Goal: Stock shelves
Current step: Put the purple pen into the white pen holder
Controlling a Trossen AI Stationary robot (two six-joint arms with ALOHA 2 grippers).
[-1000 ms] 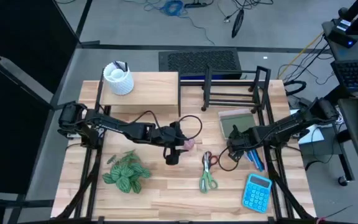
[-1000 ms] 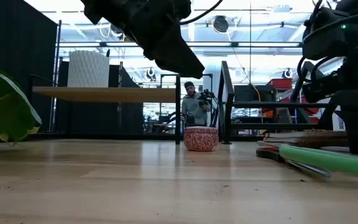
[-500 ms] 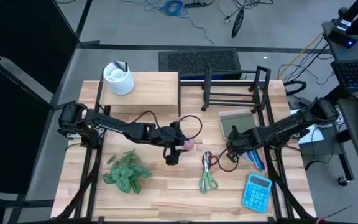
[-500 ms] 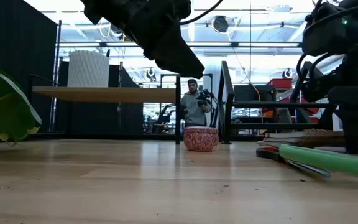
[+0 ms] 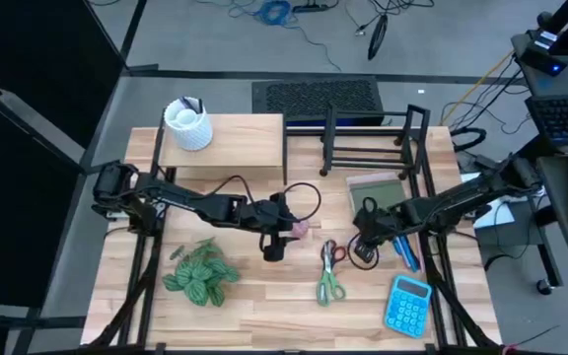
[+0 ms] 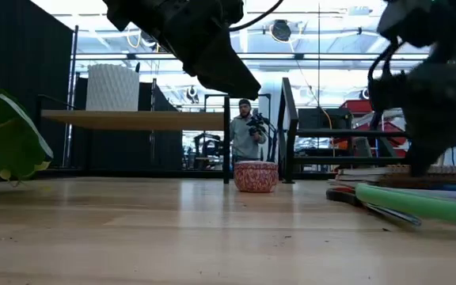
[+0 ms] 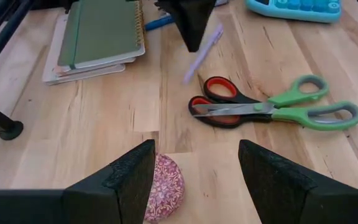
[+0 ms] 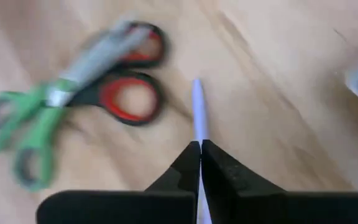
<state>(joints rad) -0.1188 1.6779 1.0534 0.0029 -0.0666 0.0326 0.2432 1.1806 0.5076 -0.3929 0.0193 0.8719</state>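
Pale wood tabletop (image 5: 264,296) fills the high view; taking the wire rack (image 5: 368,138) as my landmark, the wooden shelf (image 5: 235,143) stands just beside it, carrying a white cup (image 5: 187,124). My right gripper (image 5: 360,242) hangs on the near side of the rack, past the notebooks (image 5: 378,192), so it is the nearer arm. My left gripper (image 5: 276,237) waits farther off, over a small patterned bowl (image 5: 301,229).

Low view: the bowl (image 6: 256,176) sits before the rack (image 6: 323,134).

Left wrist view: my fingers (image 7: 123,180) stand apart, empty, scissors (image 7: 272,109) ahead.

Right wrist view: my fingers (image 8: 188,165) are shut, empty, above a lilac pen (image 8: 197,109) on the table, its length pointing straight out from them.
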